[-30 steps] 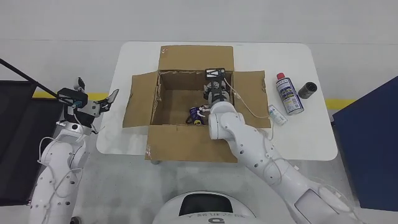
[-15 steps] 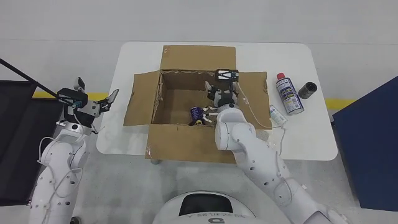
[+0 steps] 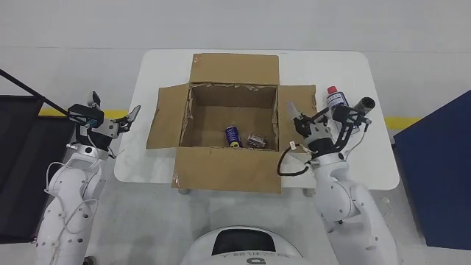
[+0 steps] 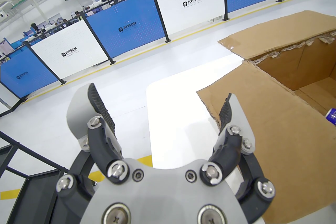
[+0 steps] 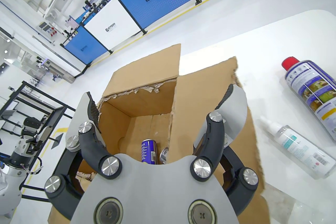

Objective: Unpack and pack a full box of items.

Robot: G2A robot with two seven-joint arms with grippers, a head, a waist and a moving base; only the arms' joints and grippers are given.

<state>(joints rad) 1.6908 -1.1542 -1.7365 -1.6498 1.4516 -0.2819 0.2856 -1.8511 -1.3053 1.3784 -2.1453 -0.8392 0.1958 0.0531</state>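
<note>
The open cardboard box [image 3: 163, 118] [image 5: 204, 83] [image 4: 262, 135] stands mid-table with all flaps folded out. On its floor lie a blue can [image 3: 232, 135] [image 5: 149, 150] [image 4: 331, 116] and a small silvery item [image 3: 257, 141] [image 5: 163, 154]. My right gripper [image 3: 318, 115] [image 5: 160, 93] hangs open and empty over the box's right flap and the table beside it. Off the table's left edge, my left gripper [image 3: 114, 108] [image 4: 160, 96] is held open and empty, pointing toward the far side.
Right of the box lie a red-capped spray can [image 3: 333, 97] [image 5: 309, 86], a clear bottle with a white cap [image 5: 296, 149] and a short black cylinder [image 3: 363, 104]. A dark rack stands beyond the table's left edge [image 3: 18, 154].
The right arm has pulled up out of the box and swung right, to above the right flap. The blue can and silvery item stay inside. The left arm has kept still.
</note>
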